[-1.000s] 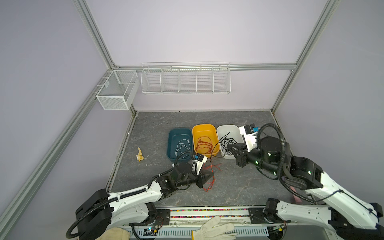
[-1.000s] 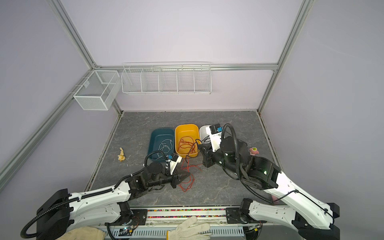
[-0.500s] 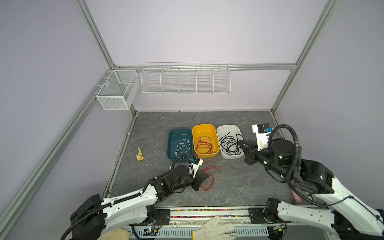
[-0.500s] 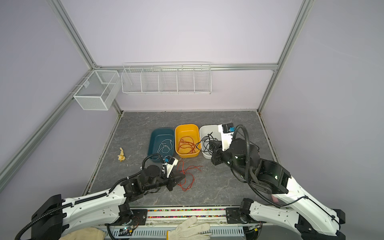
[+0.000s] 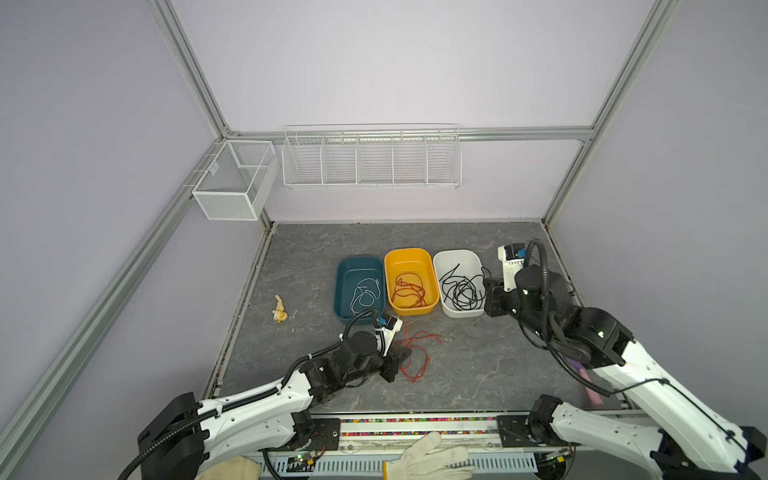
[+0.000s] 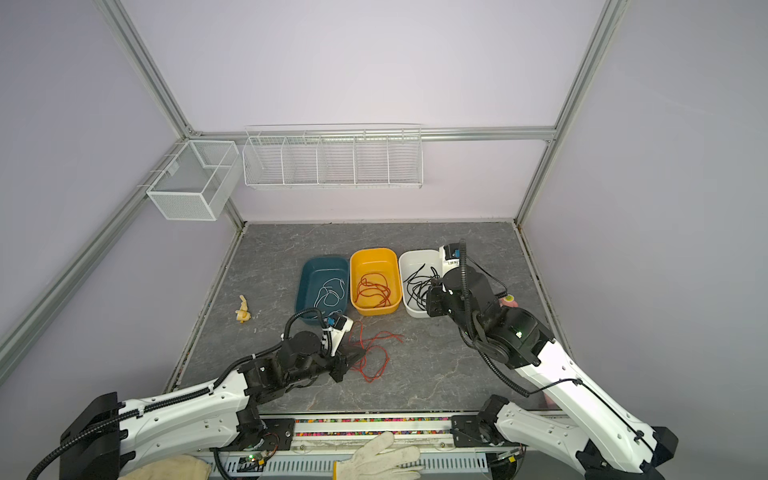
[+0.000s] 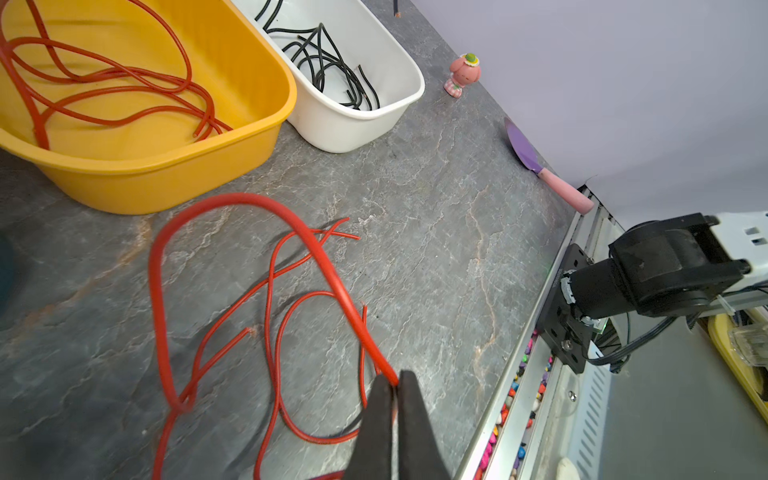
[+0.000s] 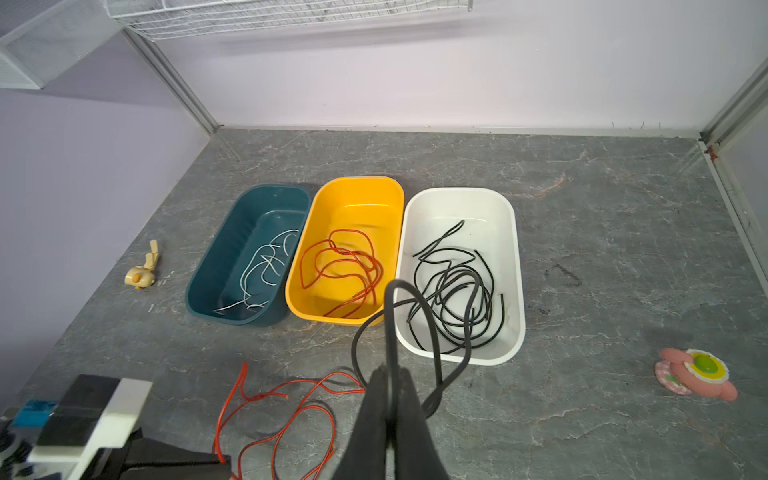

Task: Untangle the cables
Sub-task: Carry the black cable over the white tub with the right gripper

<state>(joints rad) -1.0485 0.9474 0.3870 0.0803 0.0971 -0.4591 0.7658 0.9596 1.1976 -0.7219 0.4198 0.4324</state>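
A loose red cable (image 5: 417, 353) sprawls on the grey floor in front of the bins. My left gripper (image 7: 395, 376) is shut on one strand of it, low over the floor, also seen in both top views (image 5: 400, 360) (image 6: 352, 358). My right gripper (image 8: 388, 372) is shut on a black cable (image 8: 388, 316) that hangs in loops above the white bin's edge. In both top views the right gripper (image 5: 490, 297) (image 6: 432, 300) hangs at that bin's near right corner. More black cables (image 5: 461, 291) lie in the white bin, red ones (image 5: 409, 289) in the yellow bin, white ones (image 5: 364, 293) in the teal bin.
A small yellow toy (image 5: 280, 310) lies left of the bins. A pink toy (image 6: 508, 300) and a purple spatula (image 7: 540, 166) sit near the right wall. Wire baskets (image 5: 372, 158) hang on the back wall. A white glove (image 5: 424, 459) rests at the front rail.
My right gripper has swung to the right and back, still by the white bin, with the black cable. My left gripper drew back a little with the red cable.
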